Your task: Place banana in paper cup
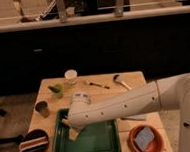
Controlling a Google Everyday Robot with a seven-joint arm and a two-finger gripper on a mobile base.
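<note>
We see the white arm [126, 104] reach in from 3 o'clock across the wooden worktop [141, 81], bending down at its end over the green tray [94, 143], which sits at about 6 o'clock by the near edge. The gripper [70, 128] hangs low over the tray's left part, towards 9 o'clock within it. Whether it is spread or closed we cannot tell.

At its tip we make out a short pale-yellow piece, which we take for the banana [73, 135]. It is down at the tray floor, but we cannot tell it apart from the gripper cleanly, though it is not gripped.

The paper cup [71, 76] stands upright at 11 o'clock on the far edge, well apart from the gripper. A green cup [57, 90] is at 10 o'clock and a dull grey-brown cup [41, 108] at 9 o'clock, just beyond the tray's left corner. A striped bowl [34, 144] sits at 8 o'clock, an orange bowl [143, 140] at 4 o'clock, and a spoon [120, 81] lies at 1 o'clock.
</note>
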